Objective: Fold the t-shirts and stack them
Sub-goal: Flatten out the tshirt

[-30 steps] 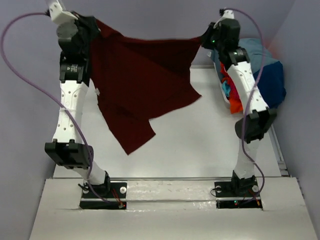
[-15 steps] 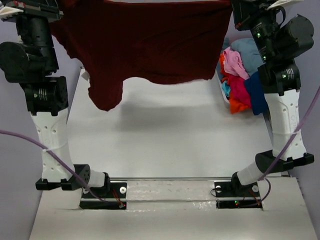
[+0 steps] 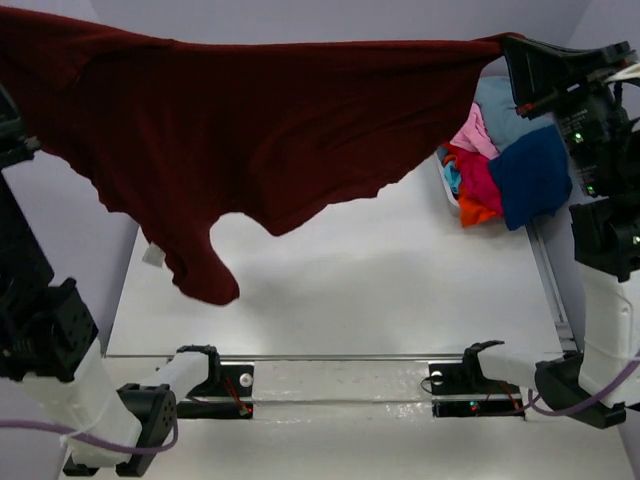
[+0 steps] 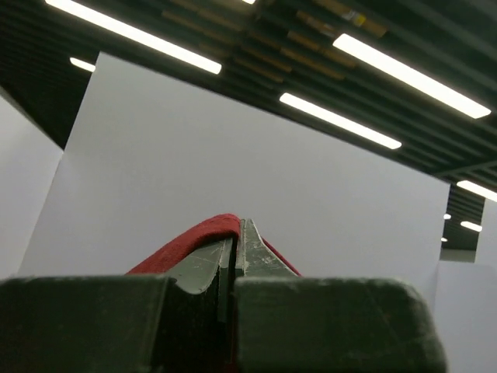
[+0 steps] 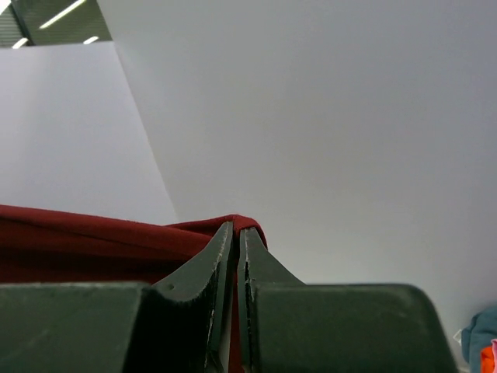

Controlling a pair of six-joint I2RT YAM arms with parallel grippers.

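A dark maroon t-shirt (image 3: 260,110) hangs spread wide above the table, its top edge pulled nearly straight from left to right. My right gripper (image 3: 512,48) is shut on its right corner; in the right wrist view the cloth (image 5: 85,241) wraps over the gripper's (image 5: 238,227) closed tips. My left gripper (image 4: 236,224) is shut on the other corner, with red cloth (image 4: 182,245) draped over the tips. In the top view that gripper lies beyond the left edge. A sleeve (image 3: 205,275) dangles lowest. The other t-shirts (image 3: 500,165), pink, teal, navy and red, lie in a heap at the right.
The white table (image 3: 350,290) lies under the hanging shirt. My left arm (image 3: 40,330) stands tall at the left edge and my right arm (image 3: 610,250) at the right edge. A metal rail (image 3: 340,366) joins the two bases at the near side.
Both arms have lifted and spread apart, carrying the maroon shirt up toward the camera. The cloth went from a bunched drape to a wide, stretched sheet.
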